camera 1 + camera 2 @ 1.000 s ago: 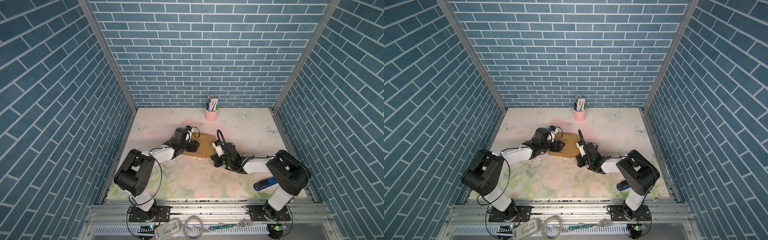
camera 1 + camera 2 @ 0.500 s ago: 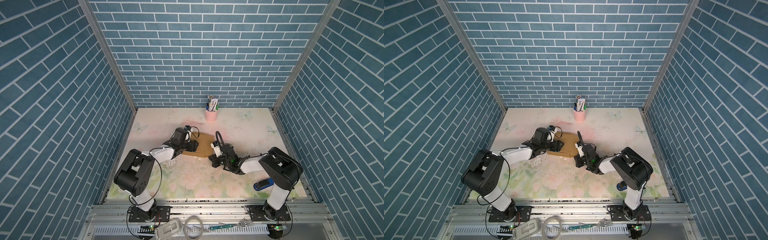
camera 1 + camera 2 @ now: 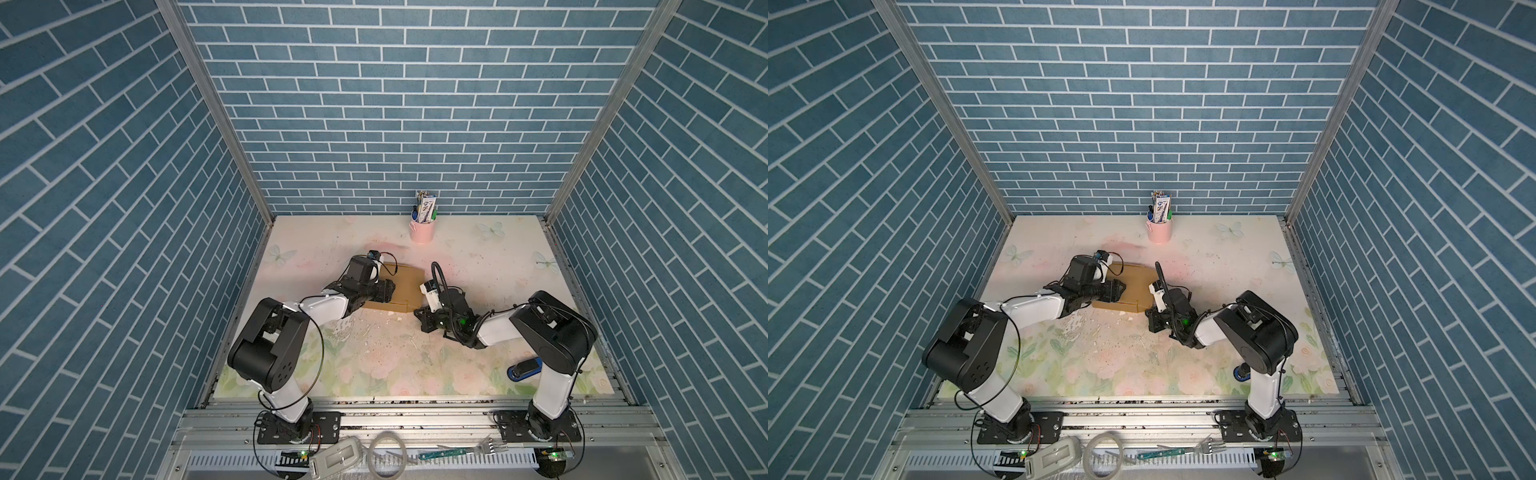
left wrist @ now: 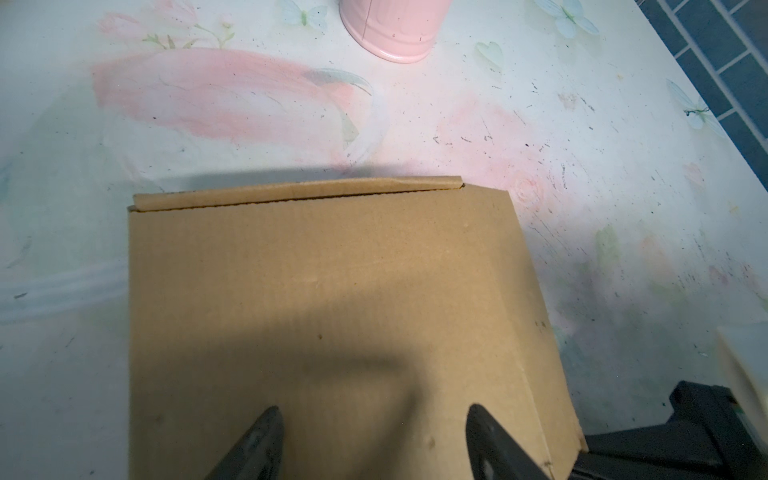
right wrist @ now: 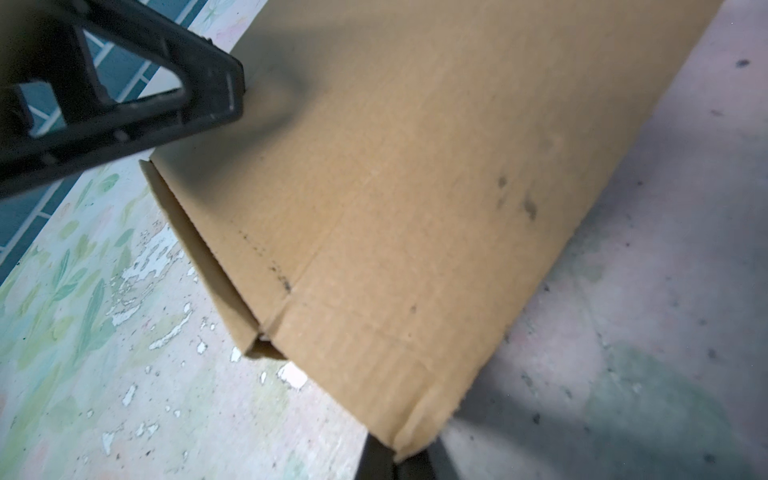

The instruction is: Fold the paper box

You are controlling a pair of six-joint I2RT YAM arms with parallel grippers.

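Floral tabletop (image 3: 374,365) carries the box (image 3: 409,286), lid down, between the 2 grippers. On one side the left gripper (image 4: 374,415) has its jaws spread wide, both tips over the lid, gripping nothing. The right gripper (image 5: 399,465) is closed tight with the box's corner at its tips; whether it pinches cardboard is unclear. A side gap ahead of those tips looks untucked: the lid may spring up if the left lifts, and a push from the closed tips could crush that corner.

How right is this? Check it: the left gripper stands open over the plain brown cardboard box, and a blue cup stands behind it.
Wrong colour: the cup is pink, not blue, as both top views show. The left gripper does stand open over the plain brown cardboard box.
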